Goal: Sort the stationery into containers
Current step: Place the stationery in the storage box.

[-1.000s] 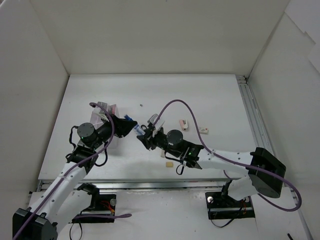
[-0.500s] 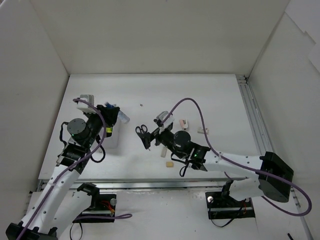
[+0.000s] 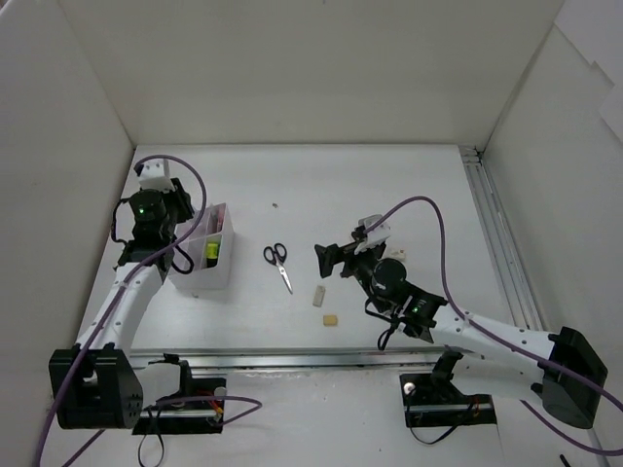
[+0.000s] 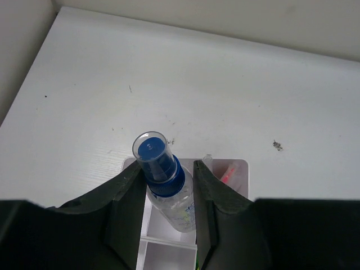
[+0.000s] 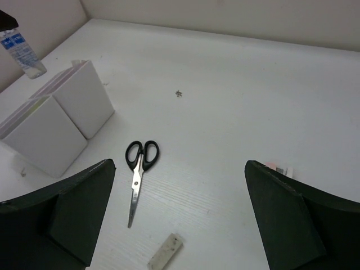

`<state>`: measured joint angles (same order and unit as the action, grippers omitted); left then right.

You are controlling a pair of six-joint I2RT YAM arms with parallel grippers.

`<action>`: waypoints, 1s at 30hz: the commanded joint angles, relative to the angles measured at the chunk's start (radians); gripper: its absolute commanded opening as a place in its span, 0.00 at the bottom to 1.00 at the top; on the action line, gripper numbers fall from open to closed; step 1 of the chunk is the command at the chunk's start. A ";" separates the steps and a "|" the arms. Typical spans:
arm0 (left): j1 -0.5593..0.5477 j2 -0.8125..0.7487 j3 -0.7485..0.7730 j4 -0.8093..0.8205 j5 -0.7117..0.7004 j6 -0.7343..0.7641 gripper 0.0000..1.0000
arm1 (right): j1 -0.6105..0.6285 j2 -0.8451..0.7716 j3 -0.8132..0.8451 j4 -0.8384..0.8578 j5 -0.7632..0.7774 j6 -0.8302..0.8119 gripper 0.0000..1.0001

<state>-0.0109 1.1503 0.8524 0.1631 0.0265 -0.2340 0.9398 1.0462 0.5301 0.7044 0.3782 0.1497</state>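
Sorting looks partly done: the left tool [image 4: 167, 169] is clamped on a small clear blue-capped bottle [image 4: 163, 188] close to the white divided plastic box [image 3: 218, 269], which holds a yellow-ended highlighter [image 3: 210, 251], while the right tool [image 5: 179, 163], fingers apart, hangs over black-handled scissors [image 5: 138, 169] and 2 beige erasers [image 3: 318, 296] loose on the bench [image 3: 409, 185].

- Light fell bright and even from above on the white table [image 3: 389, 195], with no harsh glare
- Ahead of the right gripper [image 5: 180, 216], whose jaws stood wide apart, the scissors [image 5: 136, 174] cast only a thin, soft shadow
- Between the jaws of the left gripper [image 4: 166, 180], the bottle [image 4: 163, 180] was sharp, its clear cap catching a faint sheen
- The jaws themselves, close to each wrist lens, were near-black and slightly soft
- Beyond the jaws, the walls looked dimmer and greyer
- The overhead view was coarser and its walls leaned outward
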 commanded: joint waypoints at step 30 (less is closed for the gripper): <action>-0.043 -0.029 0.122 -0.192 -0.082 -0.047 0.99 | -0.039 0.066 0.191 -0.575 0.184 0.267 0.98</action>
<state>-0.0376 1.1999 0.8757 0.0792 -0.0418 -0.2325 0.9073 1.1183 0.6643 0.1570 0.4644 0.3344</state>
